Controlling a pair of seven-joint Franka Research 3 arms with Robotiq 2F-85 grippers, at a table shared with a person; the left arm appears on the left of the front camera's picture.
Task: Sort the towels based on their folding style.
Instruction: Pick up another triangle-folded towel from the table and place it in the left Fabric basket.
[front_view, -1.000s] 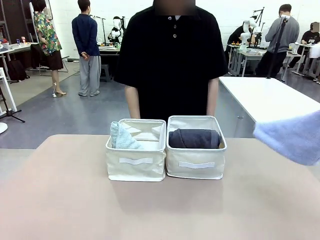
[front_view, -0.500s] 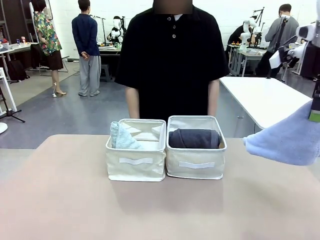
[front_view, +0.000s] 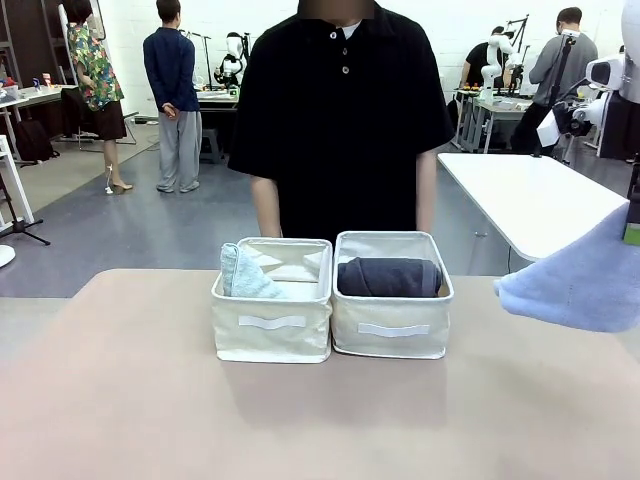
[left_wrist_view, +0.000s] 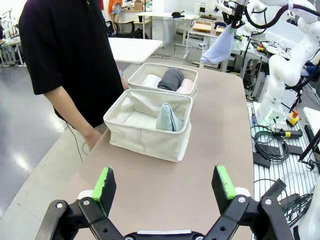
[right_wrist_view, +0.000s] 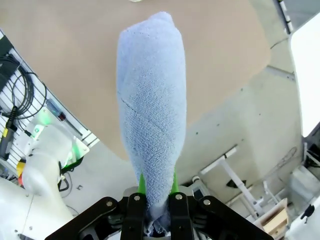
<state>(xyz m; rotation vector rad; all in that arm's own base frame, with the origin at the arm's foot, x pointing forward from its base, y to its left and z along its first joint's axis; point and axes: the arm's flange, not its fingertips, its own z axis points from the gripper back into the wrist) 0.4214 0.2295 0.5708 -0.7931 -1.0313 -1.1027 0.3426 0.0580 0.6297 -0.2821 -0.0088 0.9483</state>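
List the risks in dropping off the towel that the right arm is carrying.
1. The right gripper pinches only one end of the periwinkle towel; the long free cone could unfold or slip out.
2. The matching mint towel lies in the left bin, beyond the right bin of rolled towels; the free end might snag that bin or land in it.

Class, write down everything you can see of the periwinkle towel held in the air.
The towel is periwinkle terry, folded into a cone, with a slanting seam across it. Its narrow end is pinched in the shut right claw, and its broad, rounded end points away from the claw. It hangs in the air at the right side of the table, above the surface, touching only the claw.
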